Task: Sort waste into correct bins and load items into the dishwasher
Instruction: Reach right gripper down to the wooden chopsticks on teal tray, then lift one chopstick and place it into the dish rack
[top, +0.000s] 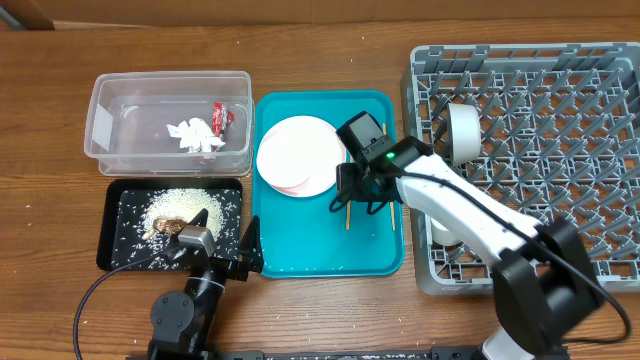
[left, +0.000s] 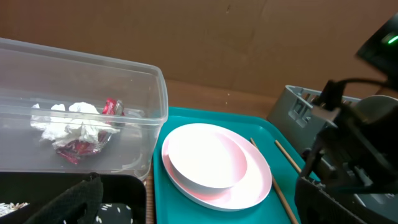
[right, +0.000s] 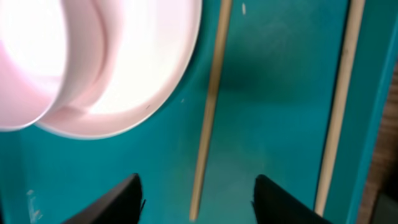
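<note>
Where right gripper (top: 365, 200) hovers, chopsticks (right: 213, 93) show partly.

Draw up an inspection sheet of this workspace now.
Surface: wooden table, a few white bits spilled on teal tray.
Job's things: tissue and red wrapper in clear tub; rice in black tray; bowl on a plate and two chopsticks on teal tray; cup in dish rack.
Clutter: nothing seen.
Grippers: right pincer open, straddling one chopstick; left pincer open, empty, over the black tray's edge.
Cables: black cable loops off the near table edge.
Surroundings: brown board behind the table.
</note>
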